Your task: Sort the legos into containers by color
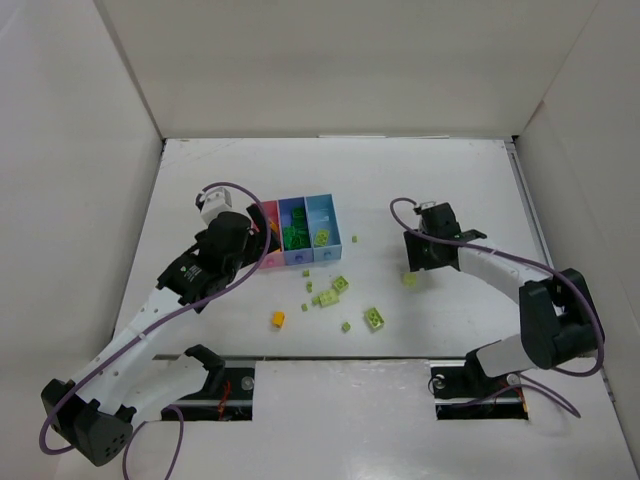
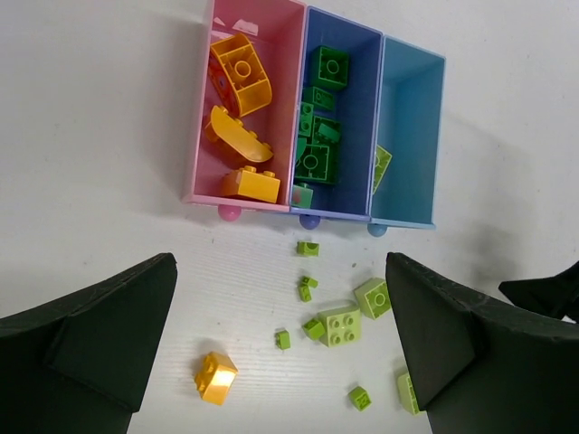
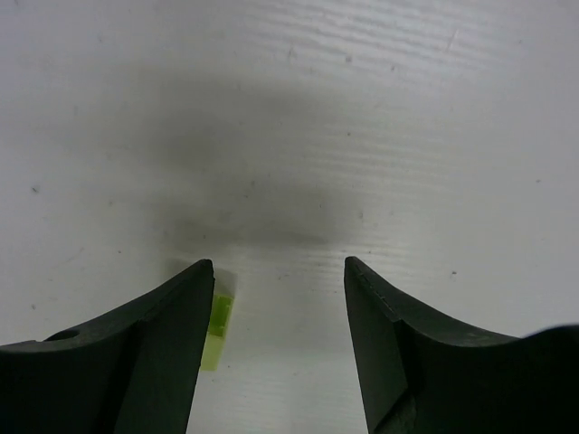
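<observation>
From above, the left end effector [image 1: 255, 240] hangs over the near end of the pink bin [image 1: 271, 212], hiding much of it; the periwinkle bin [image 1: 292, 208] and light blue bin [image 1: 322, 212] adjoin it. Loose legos [image 1: 340, 285] lie scattered on the counter [image 1: 450, 180] just in front. The right end effector [image 1: 412, 265] stands well apart, above one pale lime brick [image 1: 409, 280]. In the left wrist view, its fingers [image 2: 99, 334] are spread wide and empty; orange bricks [image 2: 240, 72] lie in pink and dark green bricks [image 2: 317, 127] in periwinkle, while a lime piece [image 2: 382, 167] in light blue is half hidden by the wall. In the right wrist view, the jaws are parted with nothing between them, and that brick is partly covered by one finger.
</observation>
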`<state>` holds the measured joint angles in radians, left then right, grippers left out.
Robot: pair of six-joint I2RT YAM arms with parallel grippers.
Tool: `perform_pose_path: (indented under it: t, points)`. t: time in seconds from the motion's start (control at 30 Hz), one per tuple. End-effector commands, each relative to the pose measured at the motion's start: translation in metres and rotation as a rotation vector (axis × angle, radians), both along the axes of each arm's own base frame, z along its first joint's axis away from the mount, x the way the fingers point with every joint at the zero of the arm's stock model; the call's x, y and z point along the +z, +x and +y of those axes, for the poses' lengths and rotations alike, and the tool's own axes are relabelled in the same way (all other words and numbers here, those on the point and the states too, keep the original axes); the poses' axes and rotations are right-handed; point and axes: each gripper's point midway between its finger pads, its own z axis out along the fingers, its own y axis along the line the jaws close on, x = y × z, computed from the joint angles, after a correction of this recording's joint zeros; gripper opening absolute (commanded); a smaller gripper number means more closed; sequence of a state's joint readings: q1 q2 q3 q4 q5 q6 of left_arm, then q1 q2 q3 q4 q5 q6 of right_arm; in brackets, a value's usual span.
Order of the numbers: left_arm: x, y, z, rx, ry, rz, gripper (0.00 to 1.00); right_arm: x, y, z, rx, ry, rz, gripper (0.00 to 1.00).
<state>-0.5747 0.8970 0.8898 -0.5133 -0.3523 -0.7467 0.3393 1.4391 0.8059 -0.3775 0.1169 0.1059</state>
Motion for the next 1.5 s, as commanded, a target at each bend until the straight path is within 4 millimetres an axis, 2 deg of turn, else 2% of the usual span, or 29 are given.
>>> perform_pose_path:
  t: [0.0,0.1,0.23,0.3,0.33,0.43,0.47,0.5,0.6,0.67,0.8,0.93,1.0,1.1,1.37,1.47]
  points:
    - [0.004,0.001,0.001,-0.006,-0.003,-0.028,1.0,0.016,0.025,0.005,-0.02,0.113,-0.114,0.65]
    - [0.003,0.001,0.001,-0.012,0.006,-0.028,1.0,0.009,0.026,0.008,-0.02,0.128,-0.108,0.65]
    - [0.003,-0.003,-0.017,-0.114,-0.032,-0.02,1.0,0.006,0.025,0.011,-0.011,0.126,-0.099,0.65]
    - [-0.009,-0.009,-0.024,-0.149,-0.027,0.001,1.0,0.013,0.025,0.015,0.001,0.133,-0.119,0.65]
    - [-0.009,-0.011,-0.027,-0.149,-0.042,0.004,1.0,0.013,0.025,0.017,0.006,0.14,-0.116,0.65]
    - [-0.025,-0.02,-0.035,-0.161,-0.049,0.054,1.0,0.019,0.021,0.024,0.041,0.139,-0.128,0.69]
    - [-0.035,-0.024,-0.037,-0.167,-0.041,0.079,1.0,0.022,0.017,0.029,0.057,0.141,-0.128,0.69]
    - [-0.046,-0.028,-0.034,-0.158,-0.032,0.109,1.0,0.023,0.014,0.029,0.06,0.132,-0.124,0.69]
    - [-0.057,-0.031,-0.031,-0.124,-0.045,0.136,1.0,0.031,0.009,0.037,0.056,0.151,-0.135,0.72]
    - [-0.056,-0.032,-0.03,-0.116,-0.055,0.136,1.0,0.03,0.003,0.037,0.048,0.142,-0.122,0.73]
    - [-0.058,-0.037,-0.028,-0.107,-0.07,0.129,1.0,0.018,-0.013,0.036,-0.004,0.143,-0.061,0.75]
    - [-0.061,-0.037,-0.028,-0.1,-0.069,0.142,1.0,0.002,-0.016,0.036,-0.031,0.138,-0.013,0.75]
    - [-0.063,-0.037,-0.029,-0.094,-0.071,0.15,1.0,-0.004,-0.019,0.039,-0.032,0.15,0.013,0.73]
    - [-0.065,-0.038,-0.028,-0.093,-0.065,0.158,1.0,-0.008,-0.019,0.047,-0.017,0.163,0.019,0.65]
    - [-0.059,-0.038,-0.023,-0.079,-0.061,0.14,1.0,-0.019,-0.024,0.047,-0.049,0.147,0.058,0.54]
    - [-0.059,-0.038,-0.023,-0.079,-0.061,0.141,1.0,-0.017,-0.026,0.047,-0.056,0.138,0.052,0.39]
